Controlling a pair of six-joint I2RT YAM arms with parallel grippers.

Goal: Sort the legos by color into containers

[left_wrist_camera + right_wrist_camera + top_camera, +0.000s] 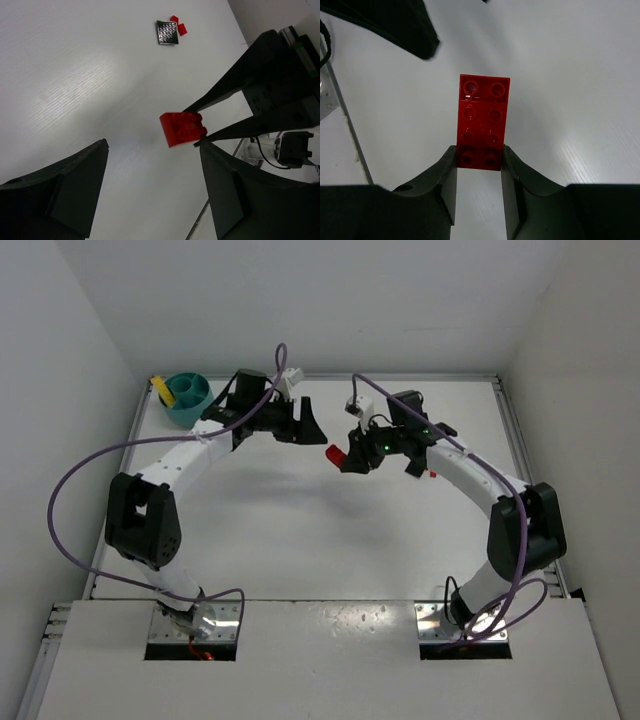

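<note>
One red lego brick [484, 117], two studs wide by four long, is pinched at its near end between the fingers of the right gripper [479, 156], out over the white table [300, 530]. One left gripper [154, 145], jaws spread wide and holding nothing, faces the brick close by. One teal bowl [188, 398] stands in the table's far-left corner, with a yellow lego [163, 392] at its rim. Two small red pieces [178, 26] lie beside a black patterned tile [167, 32].

my right tool [346, 457] pinches a red lego [336, 453] near my left tool [302, 426]; the teal bowl [190, 402], a yellow lego [162, 390] at its rim, sits back left.
</note>
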